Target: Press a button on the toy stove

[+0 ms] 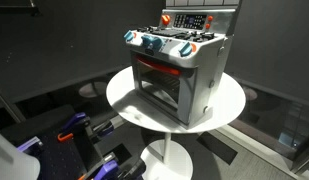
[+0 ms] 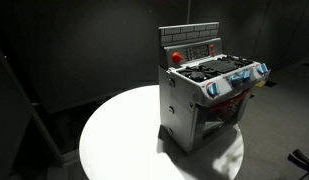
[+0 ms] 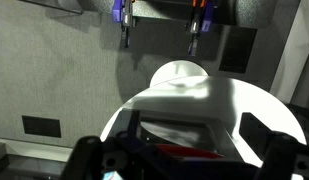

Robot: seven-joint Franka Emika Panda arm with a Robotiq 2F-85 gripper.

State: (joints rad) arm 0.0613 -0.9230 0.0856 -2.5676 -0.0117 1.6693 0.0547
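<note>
The toy stove (image 1: 179,70) is a silver-grey box with a red-trimmed glass door, blue-and-white knobs and an upright rear panel. It stands on a round white table (image 1: 129,95). In both exterior views the panel carries a red round button (image 2: 176,57). The stove also shows in the other exterior view (image 2: 199,100). My gripper (image 1: 89,130) is high above the table, above the stove and apart from it. In the wrist view its dark fingers (image 3: 184,165) stand wide apart at the bottom edge, with the stove's red trim (image 3: 174,152) blurred between them. It is open and empty.
The table (image 2: 124,140) stands on a white pedestal base (image 1: 169,155) on a dark floor. Dark walls surround the scene. Purple and orange fittings (image 3: 122,20) hang at the top of the wrist view. The stove sits toward one side of the tabletop.
</note>
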